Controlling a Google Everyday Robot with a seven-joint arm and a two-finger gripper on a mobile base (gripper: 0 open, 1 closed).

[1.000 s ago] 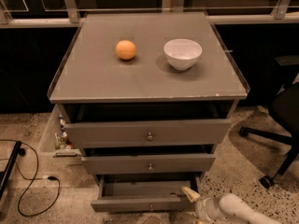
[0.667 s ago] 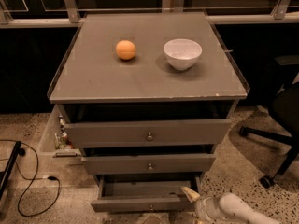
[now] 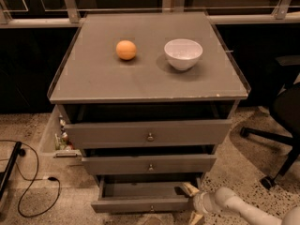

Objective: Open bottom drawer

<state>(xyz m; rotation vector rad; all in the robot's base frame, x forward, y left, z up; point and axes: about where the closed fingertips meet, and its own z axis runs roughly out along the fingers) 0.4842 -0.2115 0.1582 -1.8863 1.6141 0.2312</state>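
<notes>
Clearly, your bottom drawer (image 3: 140, 204), lowest in the cabinet (image 3: 150, 86), stands pulled partway out, its inside showing and its front ahead of the middle drawer (image 3: 117, 164). The gripper (image 3: 193, 203) sits at the front panel's right end; it is open and does not grasp the panel. At most, drawing it further out remains.

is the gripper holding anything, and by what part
Nothing: the gripper is at the right end of the bottom drawer front, but open.
</notes>
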